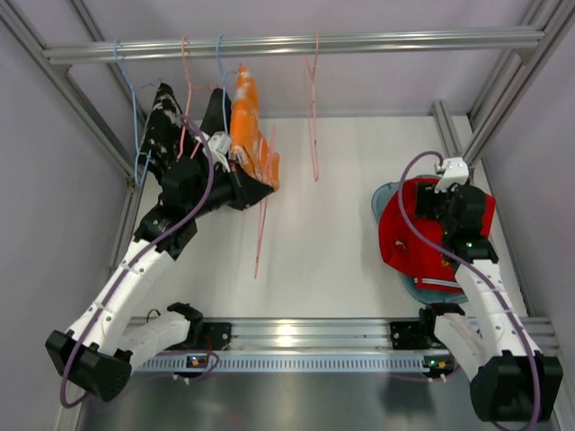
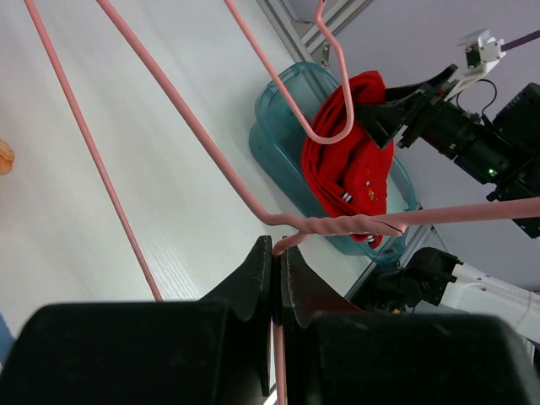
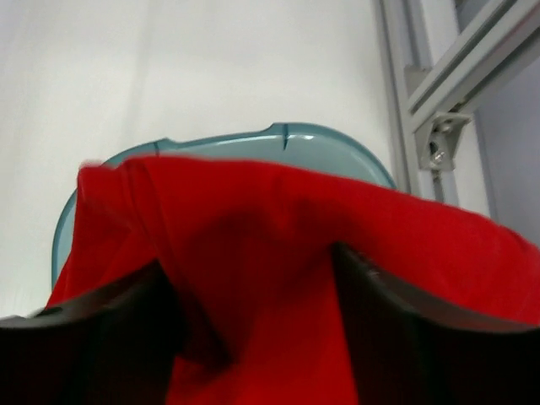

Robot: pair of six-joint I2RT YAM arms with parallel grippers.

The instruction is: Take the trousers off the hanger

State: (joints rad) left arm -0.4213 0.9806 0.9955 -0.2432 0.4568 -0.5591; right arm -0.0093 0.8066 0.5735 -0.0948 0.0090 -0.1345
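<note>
Overhead, the red trousers (image 1: 404, 238) lie heaped in the teal bin (image 1: 384, 196) on the counter (image 1: 332, 251). The orange trousers (image 1: 249, 121) hang well to the left of the bin and farther from the arm bases, up by the rail (image 1: 359, 42), with their long axis running down toward the counter; they are not yet off. The left arm is stretched forward and up and is much the nearer to them, with the left gripper (image 1: 260, 189) just beside the lower orange cloth. The right arm is folded short over the bin, and the right gripper (image 1: 429, 205) points at the red heap. From the left wrist, that gripper is pinched fully closed on the wire of a pink hanger (image 2: 211, 160) near its twisted neck, facing across the counter toward the bin; the hanger shows bare here. From the right wrist, the fingers (image 3: 110, 312) stand apart, with red cloth bulging loosely between them above the bin's rim, and they seem to clamp nothing. The orange pair looks to be the left side's work. To help, the right arm would first have to lift clear of the bin and cross leftward.
</note>
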